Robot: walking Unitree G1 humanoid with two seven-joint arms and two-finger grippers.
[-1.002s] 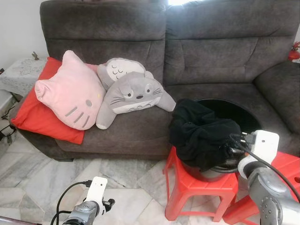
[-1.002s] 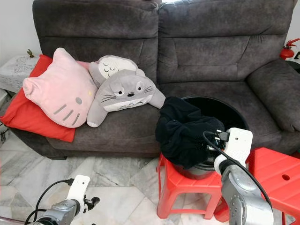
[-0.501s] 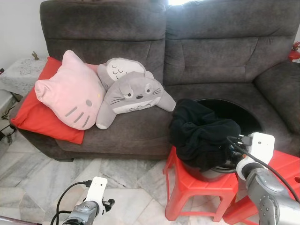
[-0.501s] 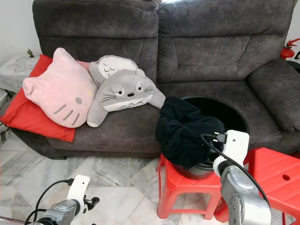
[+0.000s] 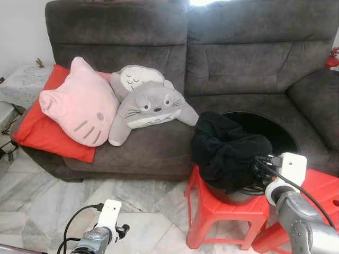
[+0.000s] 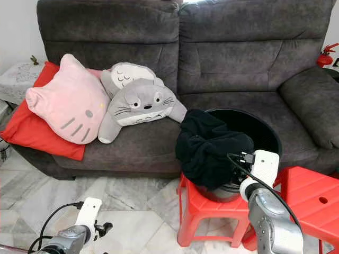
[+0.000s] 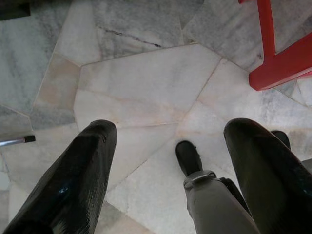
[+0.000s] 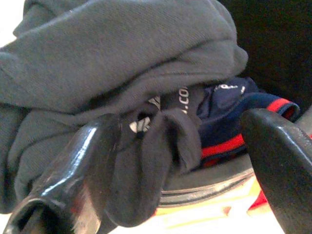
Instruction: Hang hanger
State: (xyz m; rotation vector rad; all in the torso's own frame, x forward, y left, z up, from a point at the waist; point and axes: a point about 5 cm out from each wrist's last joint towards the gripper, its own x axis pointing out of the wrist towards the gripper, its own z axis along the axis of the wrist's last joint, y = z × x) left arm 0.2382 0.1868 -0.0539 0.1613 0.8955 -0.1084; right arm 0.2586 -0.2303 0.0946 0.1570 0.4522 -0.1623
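Two fingers spread | right pincer [image 8: 180, 161] at dark clothes [image 8: 122, 63]

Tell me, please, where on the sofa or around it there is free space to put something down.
Free: the right sofa seat behind the black basin, and the marble floor between sofa front and red stool. Crowded: the left seat, taken by the pink cat cushion, grey plush and red cushion; the basin is draped with dark clothes.

Clothes [image 5: 228, 153] draped over tub [image 5: 265, 129] on stool [image 5: 225, 209], sofa [image 5: 159, 79] behind; cushions [image 5: 106, 106] left.
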